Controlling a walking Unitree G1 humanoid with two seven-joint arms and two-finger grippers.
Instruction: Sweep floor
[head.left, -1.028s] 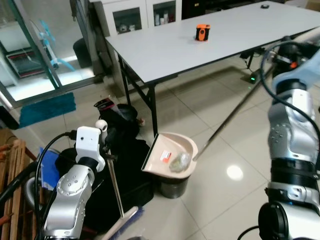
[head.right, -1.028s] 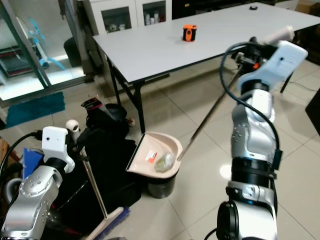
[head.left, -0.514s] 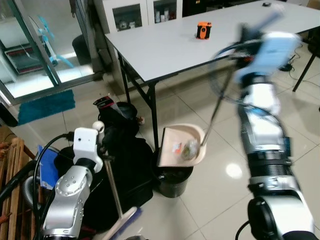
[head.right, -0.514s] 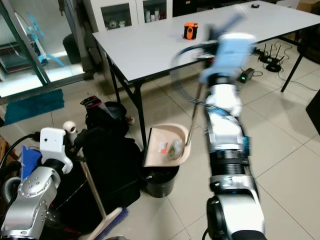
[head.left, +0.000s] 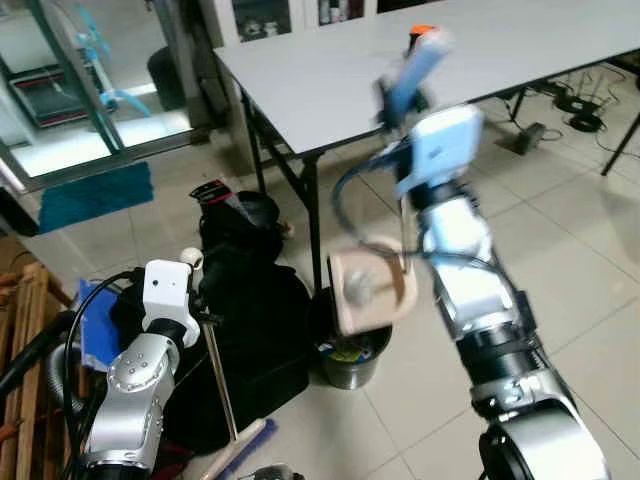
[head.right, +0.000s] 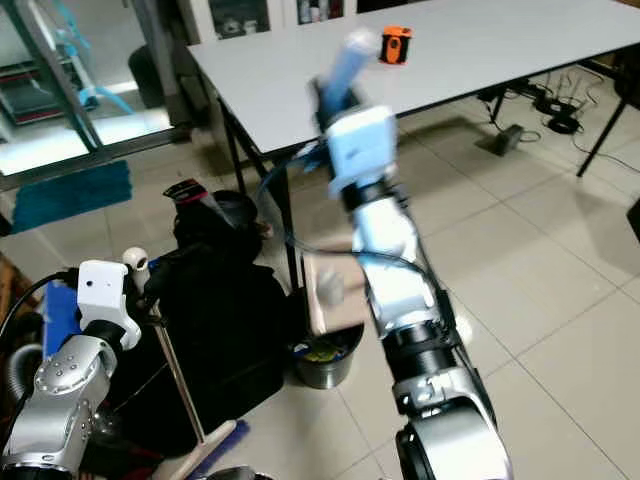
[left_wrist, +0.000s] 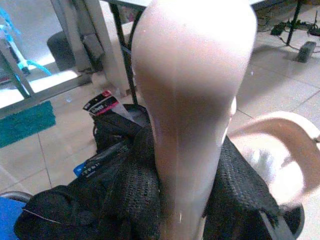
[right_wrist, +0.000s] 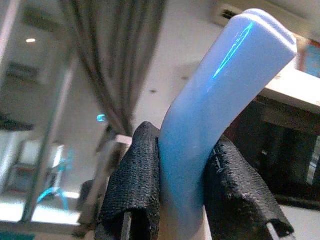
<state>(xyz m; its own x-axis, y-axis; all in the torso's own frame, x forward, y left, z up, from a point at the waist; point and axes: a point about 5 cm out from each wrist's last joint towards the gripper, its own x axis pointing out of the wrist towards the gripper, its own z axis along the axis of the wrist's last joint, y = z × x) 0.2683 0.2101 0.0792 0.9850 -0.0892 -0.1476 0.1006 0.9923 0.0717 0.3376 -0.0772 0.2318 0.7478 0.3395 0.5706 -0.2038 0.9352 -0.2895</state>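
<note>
Two grippers busy; left gripper (left_wrist: 192, 200) low at left, fingers pinched round cream broom handle (head.left: 222, 375), long axis near upright, bristle end on floor beside black bag (head.left: 250, 310); right gripper (right_wrist: 190, 200) raised high, clamped on blue dustpan handle (head.left: 415, 65); beige dustpan (head.left: 370, 290) tipped steeply above metal bin (head.left: 350, 355) near table leg (head.left: 312, 230); open tile floor (head.left: 590, 270) at right.

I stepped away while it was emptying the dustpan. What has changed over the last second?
The right arm swung up and leftward, so the dustpan went from lying tilted over the metal bin to standing nearly upright above it, its litter sliding toward the bin. The right gripper stays clamped on the blue handle. The left gripper still holds the broom handle by the black bag, and the table stays put.
</note>
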